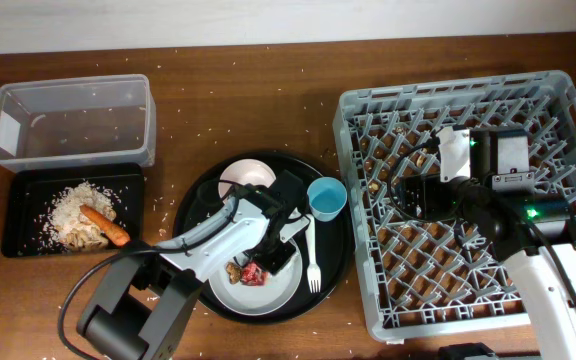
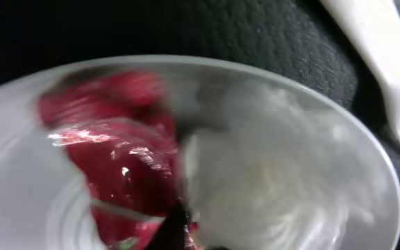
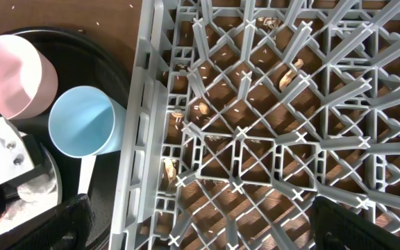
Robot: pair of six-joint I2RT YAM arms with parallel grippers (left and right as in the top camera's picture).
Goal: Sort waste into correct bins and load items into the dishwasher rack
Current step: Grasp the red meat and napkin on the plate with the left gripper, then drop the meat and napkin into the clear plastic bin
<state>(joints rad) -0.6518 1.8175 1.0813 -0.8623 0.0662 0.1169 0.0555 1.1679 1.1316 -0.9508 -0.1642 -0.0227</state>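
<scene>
The left gripper [image 1: 274, 250] is hanging low over the grey plate [image 1: 268, 298]; its fingers are nearly together. On the plate the red wrapper [image 2: 110, 160] is lying against the white tissue [image 2: 269, 173], so the pinch should be taking both together. Farther off, the right gripper [image 3: 210, 226] is hovering, fingers apart, over the dishwasher rack [image 3: 255, 139].

Cup [image 1: 327, 198], fork [image 1: 313, 262] crowd right of plate [image 1: 268, 295], left arm [image 1: 213, 232] apparently overhanging it, bare table [image 1: 248, 110] beyond tray [image 1: 338, 262].
</scene>
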